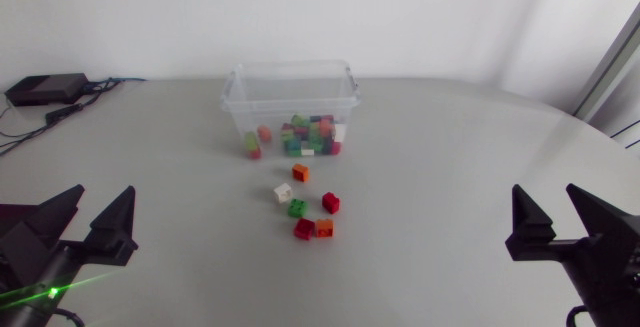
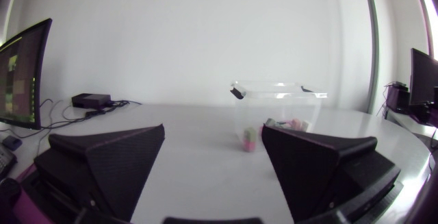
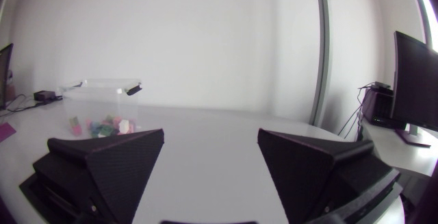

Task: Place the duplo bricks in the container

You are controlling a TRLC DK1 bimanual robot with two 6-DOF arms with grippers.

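Container [image 1: 288, 89] clear glossy plastic; bricks [image 1: 297, 208] smooth plastic; table [image 1: 450, 187] matt.

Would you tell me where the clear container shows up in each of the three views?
Head view: container at the table's far middle, loose bricks in front of it.
Left wrist view: container ahead of the left gripper, partly behind one finger.
Right wrist view: container ahead of the right gripper, off toward my left.
Shared landmark: the coloured bricks inside it.

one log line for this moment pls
left gripper open, empty | right gripper open, empty | six loose bricks on table | container partly filled
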